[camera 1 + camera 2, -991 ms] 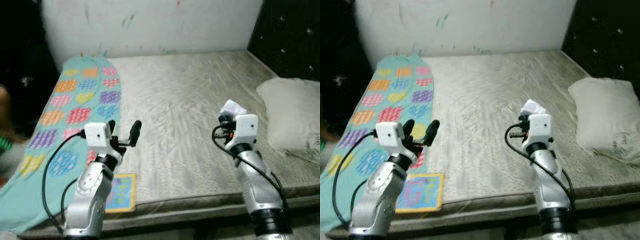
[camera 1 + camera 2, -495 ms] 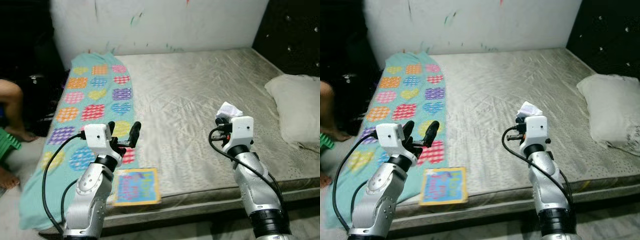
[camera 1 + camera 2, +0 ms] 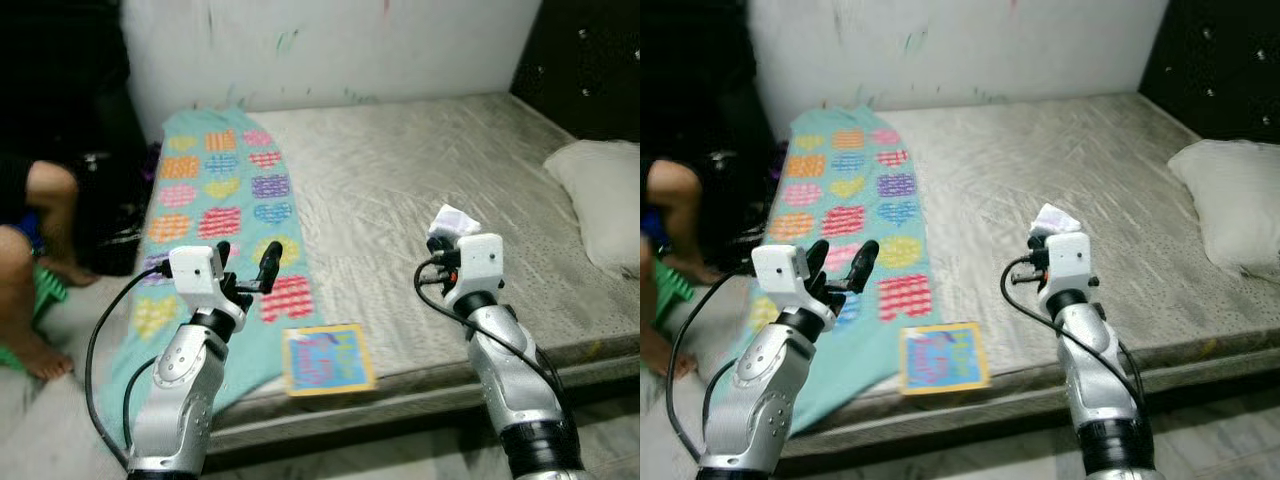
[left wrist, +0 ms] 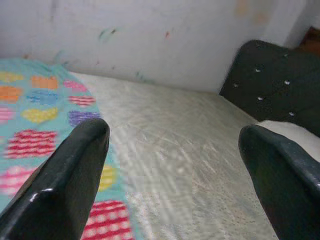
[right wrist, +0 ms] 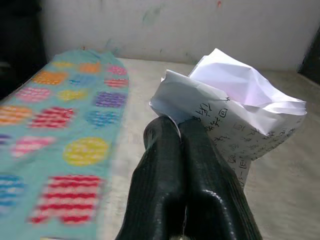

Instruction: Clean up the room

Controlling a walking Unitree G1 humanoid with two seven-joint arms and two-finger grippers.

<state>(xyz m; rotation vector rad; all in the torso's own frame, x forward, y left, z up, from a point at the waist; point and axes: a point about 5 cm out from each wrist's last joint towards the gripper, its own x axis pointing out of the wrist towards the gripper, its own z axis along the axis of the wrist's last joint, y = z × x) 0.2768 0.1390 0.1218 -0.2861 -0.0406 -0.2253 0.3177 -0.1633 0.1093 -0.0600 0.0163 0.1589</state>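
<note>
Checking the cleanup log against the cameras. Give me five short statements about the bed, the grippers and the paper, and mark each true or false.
1. The right gripper is shut on a crumpled white sheet of paper with handwriting. True.
2. The left gripper holds the colourful square picture book. False: its fingers are spread apart with nothing between them, and the book lies at the mattress edge.
3. A teal blanket patterned with hearts and circles covers the robot's left side of the grey bare mattress. True.
4. The white pillow lies on the blanket. False: it lies on the bare mattress at the far right.
5. A person's bare leg shows beside the bed. True.
</note>
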